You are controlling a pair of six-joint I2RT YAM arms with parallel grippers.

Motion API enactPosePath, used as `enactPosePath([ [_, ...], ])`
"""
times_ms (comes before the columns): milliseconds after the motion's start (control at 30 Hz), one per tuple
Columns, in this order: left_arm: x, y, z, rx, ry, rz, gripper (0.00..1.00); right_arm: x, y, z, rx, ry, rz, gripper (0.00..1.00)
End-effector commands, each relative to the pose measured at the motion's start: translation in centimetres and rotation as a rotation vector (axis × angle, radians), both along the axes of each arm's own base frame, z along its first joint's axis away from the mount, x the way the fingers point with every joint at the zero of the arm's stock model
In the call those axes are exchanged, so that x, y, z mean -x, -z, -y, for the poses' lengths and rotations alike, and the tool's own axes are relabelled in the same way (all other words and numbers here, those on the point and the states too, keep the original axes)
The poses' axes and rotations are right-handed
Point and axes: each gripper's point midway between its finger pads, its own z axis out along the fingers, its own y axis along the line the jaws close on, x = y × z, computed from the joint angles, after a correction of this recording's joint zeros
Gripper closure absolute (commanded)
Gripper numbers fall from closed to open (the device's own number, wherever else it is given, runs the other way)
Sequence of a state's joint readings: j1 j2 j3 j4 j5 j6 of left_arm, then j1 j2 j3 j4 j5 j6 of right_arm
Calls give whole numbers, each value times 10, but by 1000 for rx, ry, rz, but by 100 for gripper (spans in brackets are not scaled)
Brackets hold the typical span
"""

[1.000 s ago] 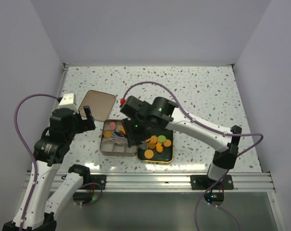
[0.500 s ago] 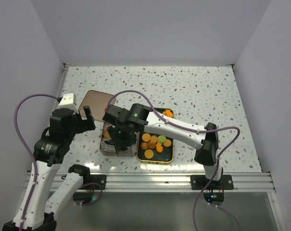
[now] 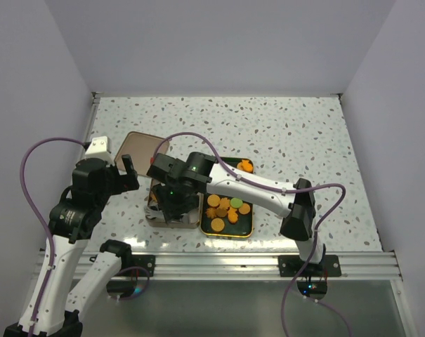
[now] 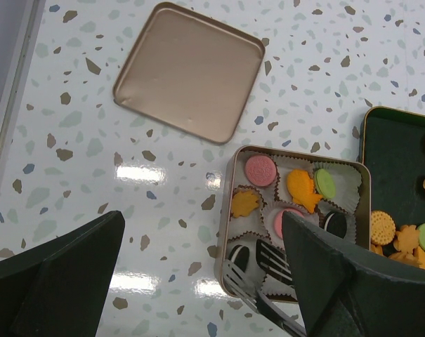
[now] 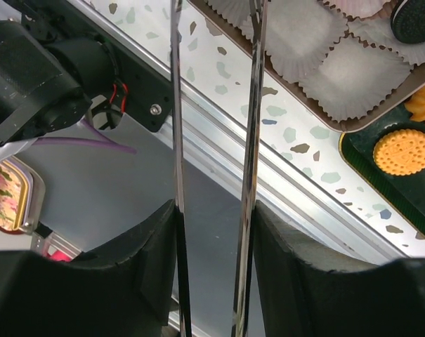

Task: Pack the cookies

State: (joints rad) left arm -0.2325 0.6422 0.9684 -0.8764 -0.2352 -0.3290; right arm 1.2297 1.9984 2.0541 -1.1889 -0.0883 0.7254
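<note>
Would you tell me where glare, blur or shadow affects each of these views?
Left wrist view: white glare patches on the table beside the tin; the left gripper is dark and soft-edged. Right wrist view: the tongs show as thin reflective strips, the right gripper around them a black blur. Top view: even light, soft shadows, though the right arm covers most of the tin.

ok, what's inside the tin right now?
The tin holds two pink cookies, two orange ones, a green one and two dark ones in paper cups. The other near cups are empty.
</note>
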Motion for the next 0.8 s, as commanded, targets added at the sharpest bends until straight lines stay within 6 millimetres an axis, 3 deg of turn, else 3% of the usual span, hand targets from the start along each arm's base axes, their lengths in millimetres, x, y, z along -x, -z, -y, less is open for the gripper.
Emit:
enactPosePath([
  [0, -7, -9, 4, 1, 22, 49, 0, -7, -18, -10, -59, 9, 52, 53],
  [267, -6, -9, 4, 2, 21, 49, 0, -14, -27, 0, -39, 32, 97, 46],
  [400, -6, -10, 4, 2, 20, 52, 0, -29, -49, 19, -31, 77, 175, 46],
  [433, -6, -10, 4, 3, 19, 51, 0, -33, -60, 30, -39, 95, 203, 47],
  [500, -6, -10, 4, 2, 20, 52, 0, -43, -60, 51, -10, 133, 212, 47],
  [567, -6, -10, 4, 3, 19, 51, 0, -57, -73, 77, -19, 187, 232, 47],
  [600, -6, -10, 4, 2, 20, 52, 0, -59, -61, 92, 25, 199, 221, 47],
  [633, -6, -10, 4, 2, 21, 51, 0, -67, -68, 110, 13, 246, 228, 48],
  [700, -6, -10, 4, 2, 23, 51, 0, -72, -52, 135, 79, 279, 222, 47],
  [767, -7, -9, 5, 3, 26, 47, 0, -77, -50, 162, 127, 319, 226, 47],
])
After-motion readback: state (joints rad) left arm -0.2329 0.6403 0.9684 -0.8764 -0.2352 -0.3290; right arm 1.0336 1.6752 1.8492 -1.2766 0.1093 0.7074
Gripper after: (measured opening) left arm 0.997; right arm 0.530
